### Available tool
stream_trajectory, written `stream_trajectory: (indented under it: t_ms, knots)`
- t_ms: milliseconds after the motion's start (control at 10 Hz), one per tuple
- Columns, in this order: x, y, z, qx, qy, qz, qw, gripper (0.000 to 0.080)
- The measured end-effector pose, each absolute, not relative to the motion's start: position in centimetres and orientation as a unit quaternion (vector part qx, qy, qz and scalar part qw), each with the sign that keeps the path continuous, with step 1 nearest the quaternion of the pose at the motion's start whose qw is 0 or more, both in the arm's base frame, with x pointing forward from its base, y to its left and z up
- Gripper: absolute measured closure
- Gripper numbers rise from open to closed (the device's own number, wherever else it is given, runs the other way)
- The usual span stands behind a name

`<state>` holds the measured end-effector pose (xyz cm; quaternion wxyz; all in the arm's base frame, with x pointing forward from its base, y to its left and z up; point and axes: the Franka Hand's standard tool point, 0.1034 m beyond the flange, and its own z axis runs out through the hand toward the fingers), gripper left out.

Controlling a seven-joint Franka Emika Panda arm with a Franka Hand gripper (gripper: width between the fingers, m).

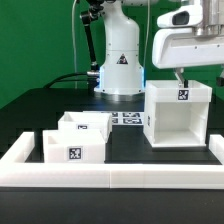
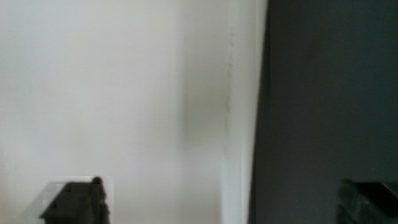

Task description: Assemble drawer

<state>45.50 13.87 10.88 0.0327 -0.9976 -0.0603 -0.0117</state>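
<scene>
One drawer case (image 1: 178,118), two drawer boxes (image 1: 58,150) (image 1: 100,121), one marker board (image 1: 128,118).

Glossy white arm (image 1: 120,58) with black cables (image 1: 86,40); jaws apparently dark.

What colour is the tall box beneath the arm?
The tall box is white; the exterior view shows it best.

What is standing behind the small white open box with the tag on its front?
A second small white open box, close behind; whether they touch I cannot tell. The front box covers its lower part.
</scene>
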Motion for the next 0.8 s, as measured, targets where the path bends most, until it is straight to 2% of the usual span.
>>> stream_trajectory:
  t_ms: [400, 600, 700, 800]
  knots:
    - [45.04, 13.73, 10.26, -0.998, -0.061, -0.005, 0.031, 0.0158]
    - [45.02, 13.73, 10.22, -0.998, -0.061, -0.004, 0.031, 0.0506]
    - [45.02, 13.73, 10.21, -0.998, -0.061, -0.004, 0.031, 0.0506]
    - [45.01, 13.73, 10.21, -0.998, -0.061, -0.004, 0.031, 0.0713]
